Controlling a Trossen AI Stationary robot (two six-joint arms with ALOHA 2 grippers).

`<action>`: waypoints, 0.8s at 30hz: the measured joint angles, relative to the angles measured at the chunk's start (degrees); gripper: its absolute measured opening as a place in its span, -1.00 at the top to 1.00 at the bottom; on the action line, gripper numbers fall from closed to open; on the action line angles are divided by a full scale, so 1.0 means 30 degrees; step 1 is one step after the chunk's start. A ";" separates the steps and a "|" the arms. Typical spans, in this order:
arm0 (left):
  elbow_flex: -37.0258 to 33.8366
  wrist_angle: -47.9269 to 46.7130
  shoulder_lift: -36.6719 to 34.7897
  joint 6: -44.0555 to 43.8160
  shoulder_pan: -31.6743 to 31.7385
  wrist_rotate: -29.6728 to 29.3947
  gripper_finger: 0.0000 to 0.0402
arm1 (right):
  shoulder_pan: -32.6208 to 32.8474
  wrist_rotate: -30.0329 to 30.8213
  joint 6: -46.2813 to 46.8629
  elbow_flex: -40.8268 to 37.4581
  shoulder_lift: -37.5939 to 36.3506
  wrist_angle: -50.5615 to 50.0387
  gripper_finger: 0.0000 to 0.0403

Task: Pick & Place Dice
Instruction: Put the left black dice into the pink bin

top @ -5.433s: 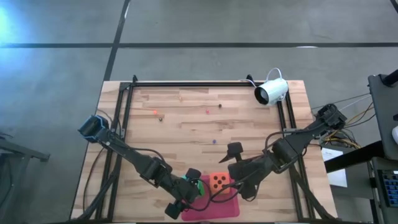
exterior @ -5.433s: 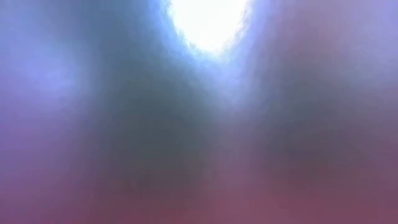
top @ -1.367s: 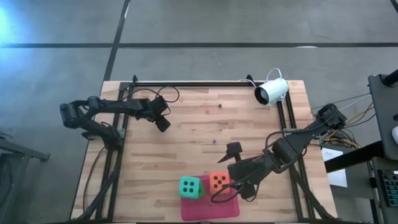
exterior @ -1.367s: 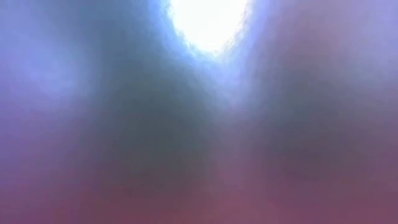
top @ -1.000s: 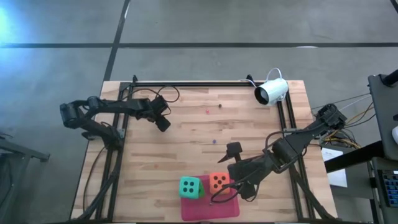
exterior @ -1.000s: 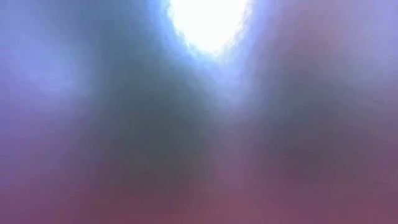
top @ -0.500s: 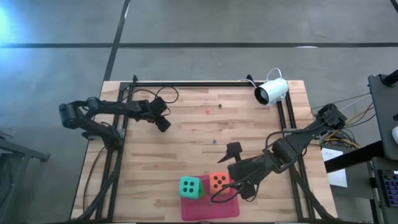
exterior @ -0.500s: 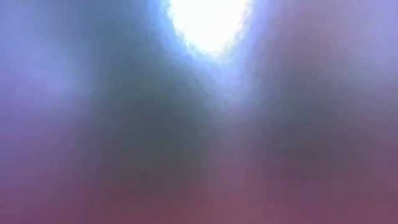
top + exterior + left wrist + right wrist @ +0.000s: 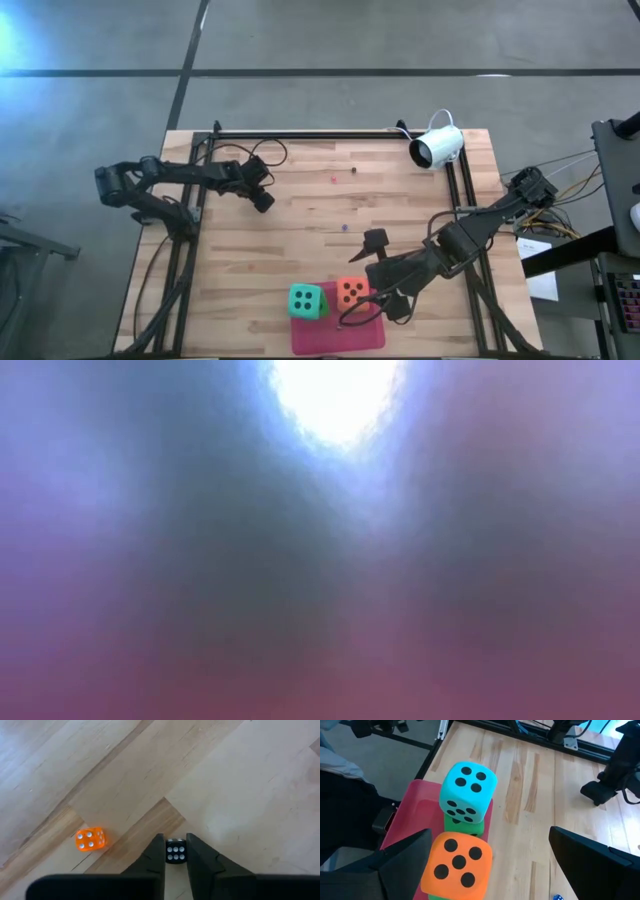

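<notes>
Two stacks of big foam dice stand on the pink mat (image 9: 340,335) at the near edge. A teal die (image 9: 307,301) rests on a green one (image 9: 464,826). An orange die (image 9: 351,292) rests on another green one (image 9: 432,896). My right gripper (image 9: 376,278) hangs open just right of the orange die (image 9: 457,865), touching nothing that shows. At the far left my left gripper (image 9: 264,200) points down at the table, shut on a tiny black die (image 9: 175,852). A tiny orange die (image 9: 90,839) lies on the wood beside it. My left gripper pinches the tiny black die by two opposite side faces (image 9: 168,853) between its two fingertips. The fingers slant steeply down from above. The die sits level with its six-pip face up; whether it still rests on the wood, I cannot tell.
A white camera (image 9: 437,146) stands at the far right corner. Black frame rails (image 9: 300,134) run along the far edge and both sides. Other tiny dice (image 9: 345,227) dot the middle and far wood. The low view is only blur.
</notes>
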 joint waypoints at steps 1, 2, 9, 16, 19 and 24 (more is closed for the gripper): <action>0.0000 -0.0002 0.0000 0.0000 0.0000 0.0000 0.76 | 0.0000 0.0000 0.0000 0.0007 0.0000 0.0000 -0.99; 0.0000 -0.0007 0.0000 0.0000 0.0000 -0.0001 0.76 | 0.0000 0.0000 0.0000 0.0006 0.0000 -0.0001 -0.99; 0.0640 -0.1018 -0.0298 0.0160 -0.0160 -0.0153 0.76 | 0.0000 0.0000 0.0000 0.0007 0.0000 -0.0001 -0.99; 0.2939 -0.3053 -0.1746 0.0024 -0.1226 -0.0156 0.76 | 0.0000 0.0000 0.0000 0.0003 0.0000 -0.0008 -0.99; 0.3881 -0.3706 -0.2548 -0.0014 -0.2095 -0.0139 0.76 | -0.0002 -0.0003 0.0000 0.0004 0.0000 -0.0015 -0.99; 0.5095 -0.4573 -0.3697 -0.0632 -0.3457 -0.0650 0.76 | -0.0005 0.0000 0.0000 0.0002 0.0000 -0.0025 -0.99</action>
